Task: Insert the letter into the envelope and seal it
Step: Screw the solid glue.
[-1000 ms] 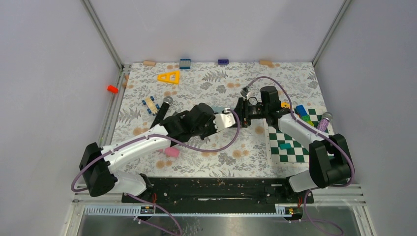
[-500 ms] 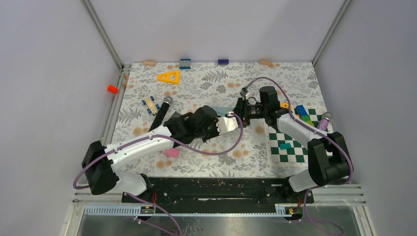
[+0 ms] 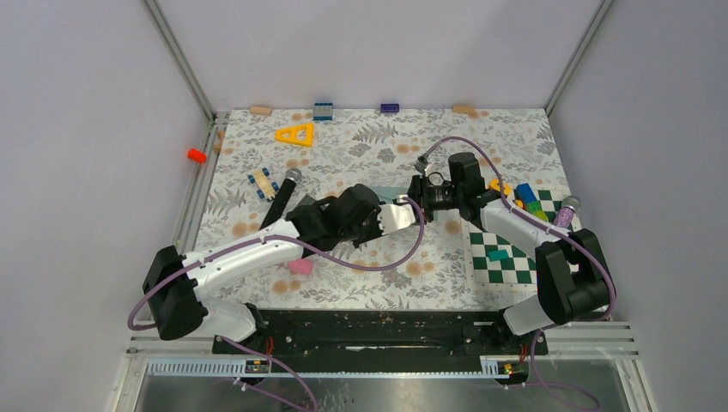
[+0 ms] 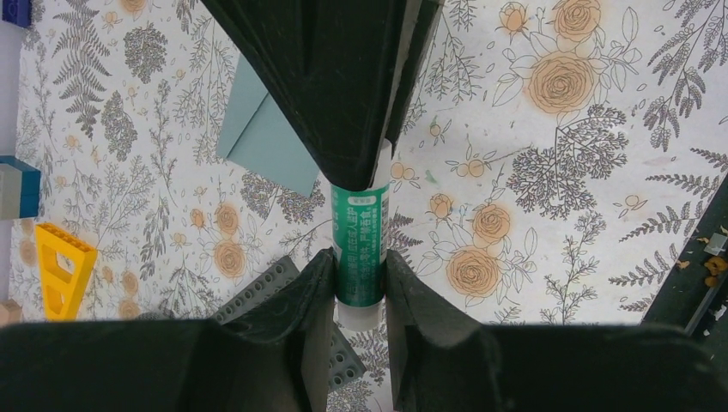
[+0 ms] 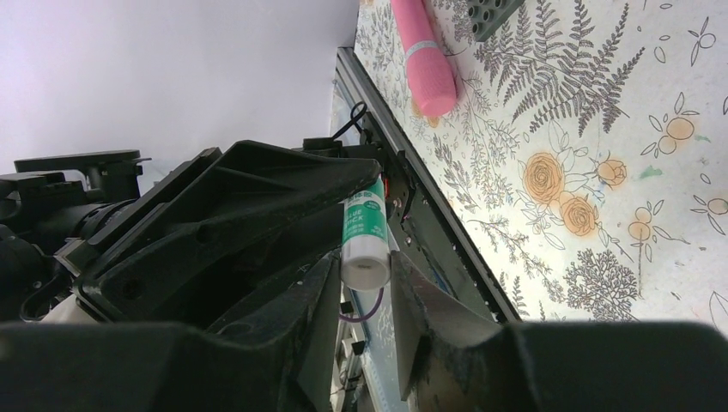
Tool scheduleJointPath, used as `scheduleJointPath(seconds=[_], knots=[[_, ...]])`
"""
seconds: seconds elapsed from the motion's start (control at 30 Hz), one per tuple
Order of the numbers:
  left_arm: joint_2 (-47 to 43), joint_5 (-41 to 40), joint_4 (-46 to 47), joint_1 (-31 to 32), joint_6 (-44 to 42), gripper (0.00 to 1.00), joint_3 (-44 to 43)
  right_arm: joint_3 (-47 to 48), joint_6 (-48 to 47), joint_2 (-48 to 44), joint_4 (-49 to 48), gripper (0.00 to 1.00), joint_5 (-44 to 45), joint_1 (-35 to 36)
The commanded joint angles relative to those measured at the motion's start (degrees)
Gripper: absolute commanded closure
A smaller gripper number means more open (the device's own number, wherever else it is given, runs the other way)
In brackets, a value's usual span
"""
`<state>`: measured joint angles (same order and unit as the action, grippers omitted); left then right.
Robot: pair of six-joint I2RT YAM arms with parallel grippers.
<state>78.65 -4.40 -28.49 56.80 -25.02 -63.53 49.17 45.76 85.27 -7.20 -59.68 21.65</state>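
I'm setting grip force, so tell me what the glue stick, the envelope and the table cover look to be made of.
The glue stick: probably a plastic tube, smooth, with a slightly glossy green printed label and a white end.
The envelope: paper, matte teal-grey, with a crisp straight fold line.
The table cover: a flat printed floral sheet, matte; whether it is paper, vinyl or cloth cannot be told.

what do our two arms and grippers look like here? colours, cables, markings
Left arm and right arm match: white link shells between bulky black joint housings. A purple cable loops loosely along each. Left gripper and right gripper have matte black, wedge-shaped fingers. No markings legible.
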Motion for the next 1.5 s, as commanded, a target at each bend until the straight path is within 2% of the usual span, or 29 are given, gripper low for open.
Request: scheduleJointPath(seconds=[0.0,0.13,0.23,0.47,0.63,0.73,0.83,0.9,1.0,1.1,1.27,1.47], knots=[[-0.14,-1.13,2.56,0.25,-0.37,0.96,-0.23,0.37,-0.89,0.06,-1.59,0.69,-2.45,0.59],[-0.27,0.31,1.7,0.26,-0.39,0.96,-0.34,1.36,-3.4,0.12,0.24,0.77,-2.89,0.59],[-0.68,4.92,-0.12,0.18,-0.22,0.96,-0.56,2.66,-8.6,-0.64,4.0,0.79,-2.82,0.59],[1.1,28.85,-9.74,-4.03,-0.27,0.96,-5.12,1.94,-21.28,-4.31,6.78,0.82,-4.72,1.21],[3.13,42.32,-16.7,-7.32,-2.01,0.95,-8.26,1.46,-34.89,-8.47,15.39,0.82,-3.23,4.26],[5.45,48.58,-21.4,-8.3,-4.39,0.92,-10.11,1.43,-41.86,-11.63,19.54,0.75,-0.56,6.4],[7.72,53.01,-24.93,-9.16,-6.44,0.91,-11.58,0.83,-44.9,-14.32,20.12,0.68,0.94,7.07],[8.84,54.78,-26.59,-9.57,-7.15,0.9,-12.83,0.24,-45.41,-15.77,20.09,0.56,1.73,7.17],[9.03,53.2,-25.37,-9.93,-5.56,0.9,-13.37,0.47,-43.75,-16.05,19.97,0.37,2.5,7.18],[8.94,52.1,-23.23,-10.4,-3.54,0.9,-12.9,0.82,-40.1,-14.83,18.65,0.29,0.85,7.24],[9.07,53.21,-21.51,-12.26,-1.59,0.9,-12.67,-2.18,-40.86,-15.49,14.72,0.26,1.8,8.01],[10.26,55.63,-19.63,-15.2,1.4,0.91,-12.65,-4.72,-42.52,-17.07,11.02,0.32,4.38,9.53]])
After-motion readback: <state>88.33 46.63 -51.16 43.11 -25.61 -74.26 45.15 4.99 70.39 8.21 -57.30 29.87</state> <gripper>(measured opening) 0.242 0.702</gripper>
